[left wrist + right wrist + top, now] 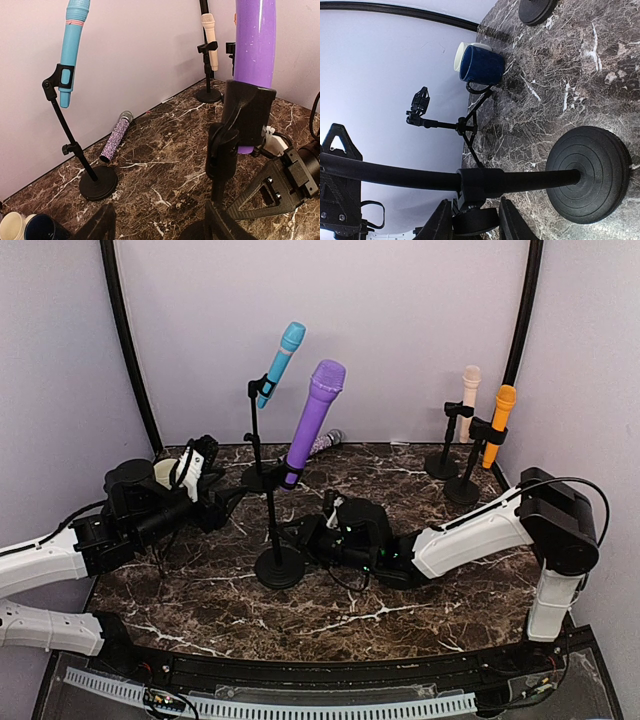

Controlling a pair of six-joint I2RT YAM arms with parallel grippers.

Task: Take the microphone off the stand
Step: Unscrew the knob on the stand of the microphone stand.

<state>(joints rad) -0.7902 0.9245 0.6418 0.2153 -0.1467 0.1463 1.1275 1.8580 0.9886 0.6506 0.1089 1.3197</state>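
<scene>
The purple microphone point(314, 420) sits tilted in the black clip of the centre stand point(278, 566). In the left wrist view the purple microphone point(255, 45) rises from its clip point(247, 112) at the right. My left gripper point(222, 502) is open and empty, left of the stand's pole. Its fingers point(97, 225) are spread wide at the bottom of the left wrist view. My right gripper point(302, 535) reaches in low from the right. Its fingers point(440, 220) are closed on either side of the clamp knob point(475, 220) on the stand's pole point(395, 172), above the round base point(587, 172).
A blue microphone on a stand point(281, 362) is behind the centre stand. Cream point(470, 390) and orange point(499, 420) microphones stand at the back right. A glittery microphone point(325, 440) lies by the back wall. Mugs point(165, 472) and an empty tripod stand point(465, 125) are at the left.
</scene>
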